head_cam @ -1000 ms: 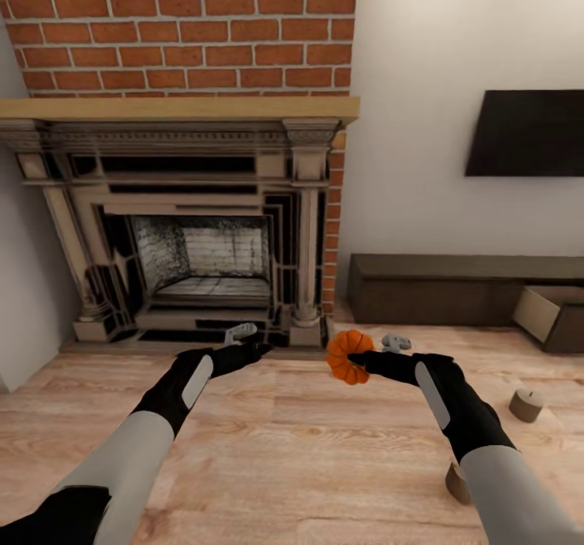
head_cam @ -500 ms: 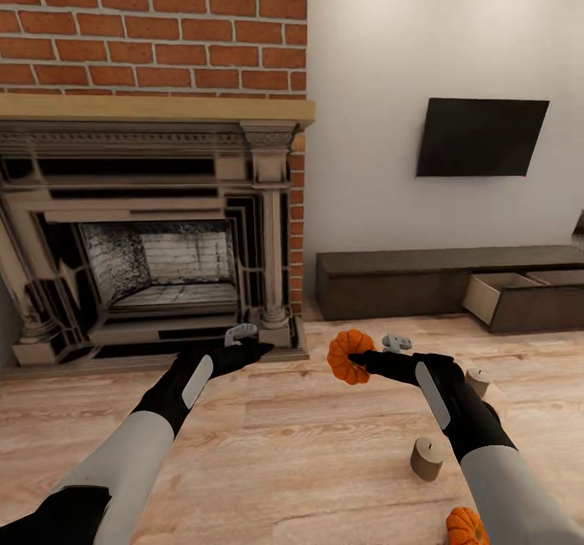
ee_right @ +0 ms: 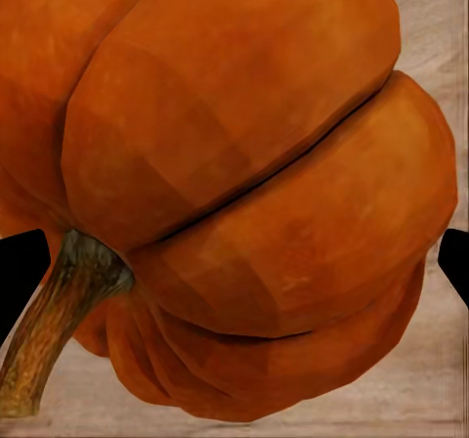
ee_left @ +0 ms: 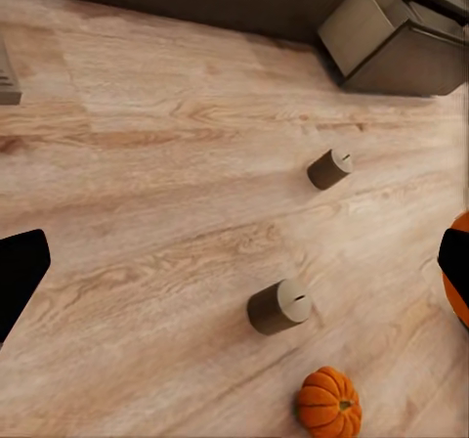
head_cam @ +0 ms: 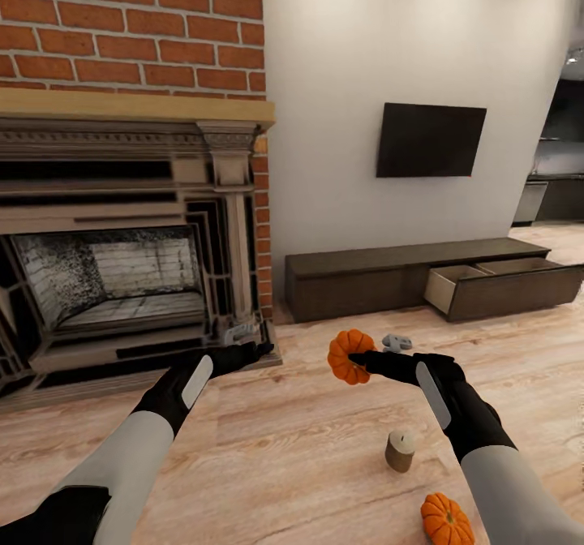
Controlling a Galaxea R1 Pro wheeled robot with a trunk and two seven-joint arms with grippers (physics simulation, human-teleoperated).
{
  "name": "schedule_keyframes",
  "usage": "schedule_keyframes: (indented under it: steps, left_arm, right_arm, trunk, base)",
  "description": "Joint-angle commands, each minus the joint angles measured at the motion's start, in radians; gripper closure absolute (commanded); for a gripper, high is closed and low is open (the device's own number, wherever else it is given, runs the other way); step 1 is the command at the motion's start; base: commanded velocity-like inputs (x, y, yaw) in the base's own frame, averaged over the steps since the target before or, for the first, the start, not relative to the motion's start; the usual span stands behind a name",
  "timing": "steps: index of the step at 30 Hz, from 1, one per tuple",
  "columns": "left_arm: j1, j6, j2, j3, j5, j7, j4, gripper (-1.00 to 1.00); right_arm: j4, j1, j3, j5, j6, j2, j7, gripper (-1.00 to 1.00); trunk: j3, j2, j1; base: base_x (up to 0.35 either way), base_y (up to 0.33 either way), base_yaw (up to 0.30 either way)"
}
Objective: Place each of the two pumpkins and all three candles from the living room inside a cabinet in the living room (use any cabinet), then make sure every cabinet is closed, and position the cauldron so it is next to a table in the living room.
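Note:
My right gripper is shut on an orange pumpkin, held in the air in front of me; up close, the pumpkin and its stem sit between the black fingertips. A second pumpkin lies on the floor by my right forearm, also seen as the pumpkin from the left wrist. One tan candle stands beside it. The left wrist camera catches two candles. My left gripper hangs open and empty. The dark-brown cabinet runs along the far wall with a drawer pulled open.
A brick fireplace with a raised hearth fills the left. A black TV hangs above the cabinet. The kitchen opens at the far right. Wood floor stretches between me and the cabinet.
The whole view has swung right: the fireplace slid left, and the cabinet, its open drawer and the floor pumpkin came further in. Both arms hold the same pose.

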Motion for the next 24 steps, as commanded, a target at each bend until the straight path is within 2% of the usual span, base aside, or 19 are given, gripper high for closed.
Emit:
schedule_keyframes:
  steps: [1, 7, 14, 24]
  left_arm:
    - [0.0, 0.007, 0.0, 0.0, 0.007, 0.001, -0.001, -1.0]
    - [0.0, 0.007, -0.001, 0.0, 0.007, 0.0, -0.001, -1.0]
    - [0.0, 0.007, 0.0, -0.001, 0.005, 0.0, 0.0, -1.0]
    - [0.0, 0.008, 0.0, -0.001, 0.005, -0.002, 0.0, -1.0]
  right_arm:
    - [-0.001, -0.001, -0.001, -0.003, 0.005, 0.0, 0.002, 1.0]
    - [-0.001, -0.001, -0.001, -0.001, 0.005, 0.002, 0.001, 1.0]
    - [-0.001, -0.001, -0.002, -0.001, 0.005, 0.002, 0.001, 1.0]
    - [-0.001, -0.001, -0.003, -0.001, 0.006, 0.0, -0.001, 1.0]
  trunk:
    - [-0.001, 0.0, 0.0]
    - [0.0, 0.0, 0.0]
    - [0.0, 0.0, 0.0]
    - [0.0, 0.0, 0.0]
  base:
    - [0.25, 0.187, -0.227]
    - [0.264, 0.192, -0.087]
    - [0.25, 0.17, -0.246]
    - [0.023, 0.014, -0.294]
